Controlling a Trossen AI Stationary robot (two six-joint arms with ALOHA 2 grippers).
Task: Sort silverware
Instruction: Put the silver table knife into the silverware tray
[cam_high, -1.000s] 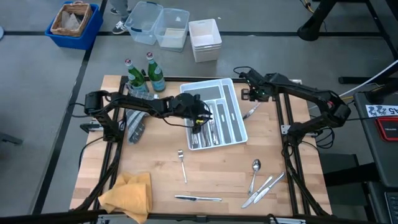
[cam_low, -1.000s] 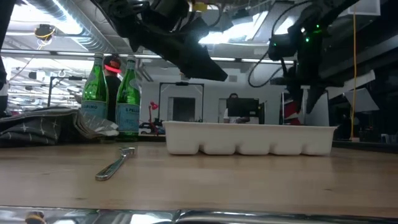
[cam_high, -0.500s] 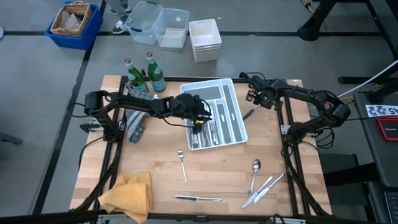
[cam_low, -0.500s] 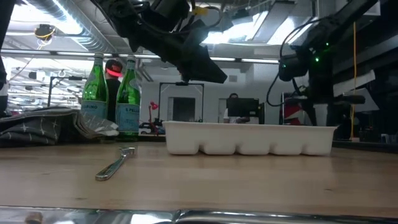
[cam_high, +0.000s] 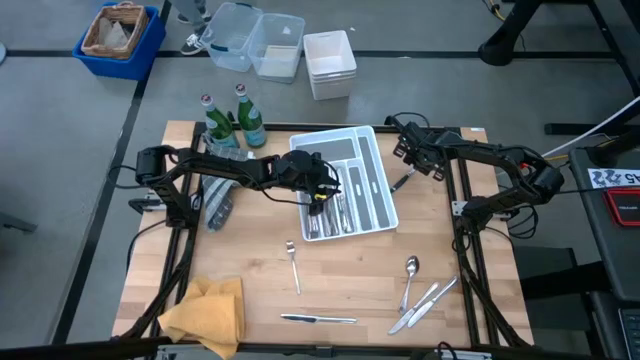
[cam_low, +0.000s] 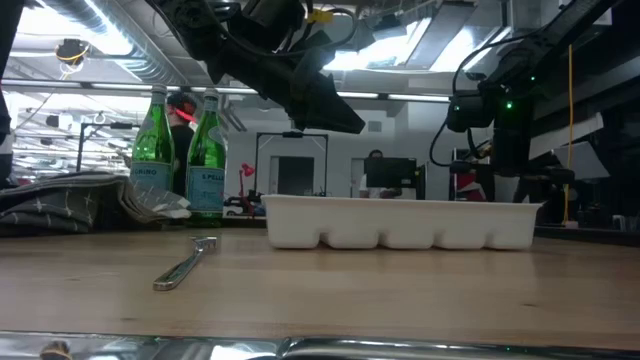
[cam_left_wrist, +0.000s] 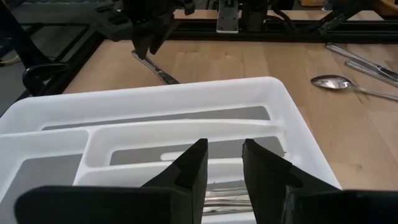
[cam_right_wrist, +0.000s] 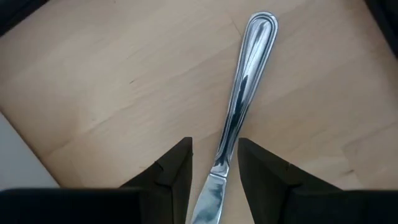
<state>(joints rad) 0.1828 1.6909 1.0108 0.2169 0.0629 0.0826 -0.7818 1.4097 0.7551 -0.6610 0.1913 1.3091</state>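
Observation:
A silver knife (cam_high: 402, 182) lies flat on the table just right of the white tray (cam_high: 372, 170). My right gripper (cam_high: 410, 163) is open over it, and its fingers stand on either side of the knife (cam_right_wrist: 239, 106) where handle meets blade, with gaps showing. My left gripper (cam_high: 318, 197) hangs open and empty over the tray's near compartments (cam_left_wrist: 155, 152), where several pieces of silverware (cam_high: 338, 212) lie. A fork (cam_high: 293, 264), a spoon (cam_high: 410, 276), two knives (cam_high: 425, 302) and another knife (cam_high: 318, 319) lie loose on the table's near half.
Two green bottles (cam_high: 230, 120) stand at the far left beside a dark folded cloth (cam_high: 218, 200). A yellow cloth (cam_high: 205, 310) lies at the near left corner. In the low view the fork (cam_low: 185, 265) lies left of the tray and nearer the camera.
My right gripper has gone down and a little toward the table's right and near edges, onto the knife beside the tray. Nothing else has moved.

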